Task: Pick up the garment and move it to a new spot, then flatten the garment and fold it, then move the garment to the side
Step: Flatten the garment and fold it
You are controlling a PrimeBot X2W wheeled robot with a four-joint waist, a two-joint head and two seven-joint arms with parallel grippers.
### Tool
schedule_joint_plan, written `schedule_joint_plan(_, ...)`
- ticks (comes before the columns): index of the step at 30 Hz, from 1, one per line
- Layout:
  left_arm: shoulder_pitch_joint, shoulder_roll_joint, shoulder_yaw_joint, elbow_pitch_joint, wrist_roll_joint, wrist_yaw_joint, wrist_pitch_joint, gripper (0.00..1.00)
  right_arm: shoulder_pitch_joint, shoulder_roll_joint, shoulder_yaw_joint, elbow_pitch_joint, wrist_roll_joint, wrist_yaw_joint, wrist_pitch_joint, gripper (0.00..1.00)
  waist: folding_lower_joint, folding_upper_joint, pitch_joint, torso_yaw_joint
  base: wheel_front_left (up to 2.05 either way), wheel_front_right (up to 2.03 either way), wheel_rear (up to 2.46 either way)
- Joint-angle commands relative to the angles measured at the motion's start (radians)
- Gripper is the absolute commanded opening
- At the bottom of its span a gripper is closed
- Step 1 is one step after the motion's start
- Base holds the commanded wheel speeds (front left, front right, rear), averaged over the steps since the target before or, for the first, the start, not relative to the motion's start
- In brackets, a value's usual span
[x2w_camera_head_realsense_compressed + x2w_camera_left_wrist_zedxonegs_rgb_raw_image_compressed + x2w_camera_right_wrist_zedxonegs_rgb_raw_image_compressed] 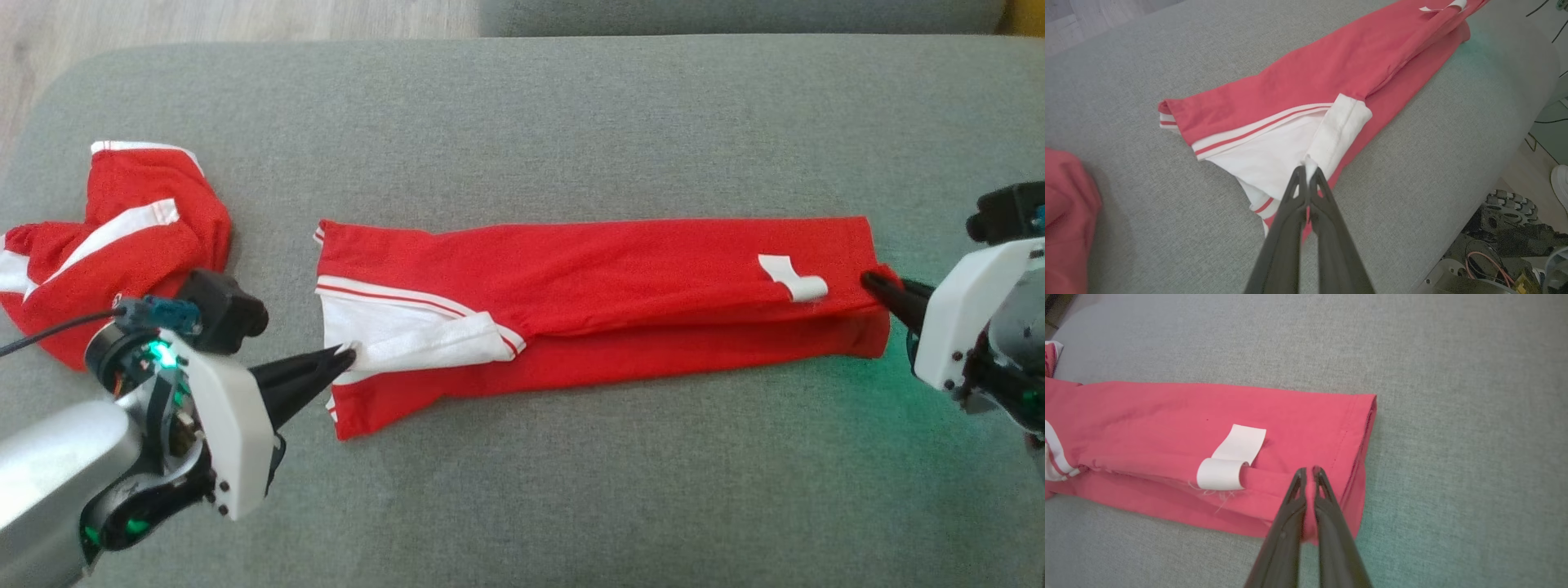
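The left hand pinches the red shirt's white sleeve, the right hand its hem; the left wrist view shows the grey cushion's edge close beside.

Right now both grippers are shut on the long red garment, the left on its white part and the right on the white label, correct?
No. In the right wrist view the right gripper pinches red fabric at the hem of the garment, apart from the white label. The left gripper does hold the white part.
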Motion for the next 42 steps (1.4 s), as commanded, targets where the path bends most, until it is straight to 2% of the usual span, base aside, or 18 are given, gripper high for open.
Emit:
schedule_joint_plan(1, -0.024, 0.049, 0.051, -0.021, 0.000, 0.005, 0.002, 0.00, -0.001, -0.034, -0.006, -0.042, 0.005, 0.007, 0.013, 0.00, 0.0000, -0.0001, 0.000, 0.000, 0.00, 0.00, 0.00)
schedule_joint_plan(10, 0.006, 0.034, 0.029, -0.030, -0.027, -0.002, 0.048, 0.00, 0.047, -0.024, -0.050, -0.083, -0.017, 0.007, 0.077, 0.00, 0.0000, -0.0001, 0.009, -0.004, 0.00, 0.00, 0.00)
schedule_joint_plan(11, 0.006, 0.035, 0.028, -0.033, -0.027, -0.003, 0.053, 0.27, 0.052, -0.022, -0.055, -0.086, -0.022, 0.007, 0.077, 0.35, 0.0000, -0.0001, 0.010, -0.004, 0.00, 0.00, 0.00)
schedule_joint_plan(12, 0.005, 0.036, 0.029, -0.034, -0.022, -0.001, 0.050, 0.88, 0.057, -0.019, -0.062, -0.085, -0.027, 0.007, 0.079, 1.00, 0.0000, -0.0001, 0.010, -0.004, 0.00, 0.00, 0.00)
schedule_joint_plan(13, 0.004, 0.036, 0.034, -0.031, -0.021, 0.006, 0.043, 1.00, 0.061, -0.016, -0.068, -0.087, -0.033, 0.007, 0.079, 1.00, 0.0000, -0.0001, 0.011, -0.004, 0.00, 0.00, 0.00)
schedule_joint_plan(18, -0.010, 0.019, 0.083, 0.000, 0.015, 0.064, -0.054, 1.00, 0.052, 0.035, -0.146, -0.107, -0.025, 0.007, 0.034, 1.00, 0.0000, -0.0001, 0.009, -0.002, 0.00, 0.00, 0.00)
schedule_joint_plan(20, -0.009, 0.002, 0.116, 0.022, 0.028, 0.102, -0.128, 1.00, 0.037, 0.062, -0.177, -0.134, -0.026, 0.007, 0.000, 1.00, 0.0000, -0.0001, 0.005, -0.002, 0.00, 0.00, 0.00)
schedule_joint_plan(23, 0.002, -0.030, 0.181, 0.064, 0.036, 0.181, -0.263, 1.00, 0.012, 0.113, -0.215, -0.193, -0.049, 0.007, -0.092, 1.00, 0.0000, -0.0001, -0.004, -0.004, 0.00, 0.00, 0.00)
schedule_joint_plan(24, 0.002, -0.030, 0.181, 0.064, 0.036, 0.181, -0.263, 1.00, 0.012, 0.113, -0.215, -0.193, -0.049, 0.007, -0.092, 1.00, 0.0000, -0.0001, -0.004, -0.004, 0.00, 0.00, 0.00)
schedule_joint_plan(27, 0.024, -0.077, 0.253, 0.098, 0.033, 0.257, -0.420, 1.00, -0.003, 0.173, -0.231, -0.242, -0.091, 0.007, -0.205, 1.00, 0.0000, -0.0001, -0.016, -0.003, 0.00, 0.00, 0.00)
schedule_joint_plan(30, 0.054, -0.134, 0.320, 0.135, 0.043, 0.316, -0.561, 1.00, 0.000, 0.245, -0.243, -0.271, -0.136, 0.007, -0.324, 1.00, 0.0000, -0.0001, -0.030, 0.000, 0.00, 0.00, 0.00)
schedule_joint_plan(33, 0.106, -0.208, 0.411, 0.166, 0.067, 0.368, -0.595, 1.00, 0.019, 0.293, -0.229, -0.289, -0.221, 0.007, -0.444, 1.00, 0.0000, -0.0001, -0.041, 0.003, 0.00, 0.00, 0.00)
schedule_joint_plan(35, 0.153, -0.269, 0.505, 0.166, 0.137, 0.390, -0.596, 1.00, 0.043, 0.332, -0.227, -0.285, -0.273, 0.007, -0.525, 1.00, 0.0000, -0.0001, -0.046, 0.006, 0.00, 0.00, 0.00)
schedule_joint_plan(38, 0.263, -0.370, 0.639, 0.166, 0.259, 0.410, -0.597, 1.00, 0.087, 0.397, -0.243, -0.256, -0.337, 0.007, -0.634, 1.00, 0.0000, -0.0001, -0.057, 0.008, 0.00, 0.00, 0.00)
schedule_joint_plan(42, 0.419, -0.491, 0.742, 0.173, 0.419, 0.385, -0.597, 1.00, 0.148, 0.441, -0.257, -0.204, -0.422, 0.007, -0.752, 1.00, 0.0000, -0.0001, -0.065, 0.006, 0.00, 0.00, 0.00)
